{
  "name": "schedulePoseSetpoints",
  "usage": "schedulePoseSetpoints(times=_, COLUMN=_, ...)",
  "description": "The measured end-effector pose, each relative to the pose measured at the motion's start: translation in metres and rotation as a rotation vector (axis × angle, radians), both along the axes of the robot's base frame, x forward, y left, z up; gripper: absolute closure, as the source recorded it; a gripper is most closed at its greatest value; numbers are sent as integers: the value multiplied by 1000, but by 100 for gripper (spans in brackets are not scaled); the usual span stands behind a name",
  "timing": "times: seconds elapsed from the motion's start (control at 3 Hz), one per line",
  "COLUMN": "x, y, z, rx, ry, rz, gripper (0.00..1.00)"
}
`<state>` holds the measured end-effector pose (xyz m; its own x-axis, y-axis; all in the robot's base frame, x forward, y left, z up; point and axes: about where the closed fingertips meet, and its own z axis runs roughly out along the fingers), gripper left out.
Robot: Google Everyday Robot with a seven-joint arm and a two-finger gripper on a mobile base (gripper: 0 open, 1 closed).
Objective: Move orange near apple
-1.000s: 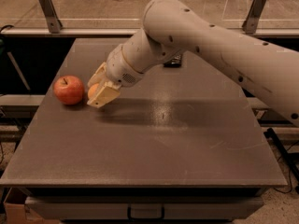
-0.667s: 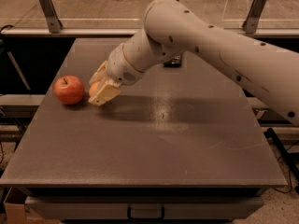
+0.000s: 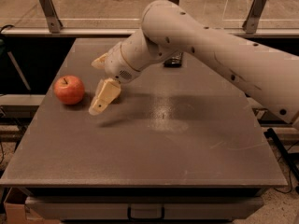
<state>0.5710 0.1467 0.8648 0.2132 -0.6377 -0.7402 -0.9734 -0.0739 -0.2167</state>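
Note:
The red apple [image 3: 69, 89] sits at the left side of the grey table [image 3: 154, 148]. My gripper [image 3: 95, 85] is just to the right of the apple, low over the table. Its two pale fingers stand apart: one finger [image 3: 99, 60] is behind and above, and the other finger [image 3: 104, 97] points down toward the table beside the apple. Nothing shows between them. The orange is not in view; the wrist and arm [image 3: 196, 45] cover the spot behind the gripper.
A small dark object [image 3: 173, 59] lies at the back of the table, partly behind the arm. Metal posts [image 3: 48, 9] and a rail run along the far edge. The table's left edge is close to the apple.
The fingers, which were close together beside the apple, have spread apart. The wrist has moved slightly, staying level. The apple has not moved.

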Motion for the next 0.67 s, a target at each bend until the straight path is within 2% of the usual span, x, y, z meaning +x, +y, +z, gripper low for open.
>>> schedulePoseSetpoints(times=0.33, x=4, y=-5, z=5, rx=16, ry=-10, rz=-20, gripper=0)
schedulePoseSetpoints(times=0.67, x=6, y=-30, z=12, rx=25, ry=-15, rz=-64, gripper=0)
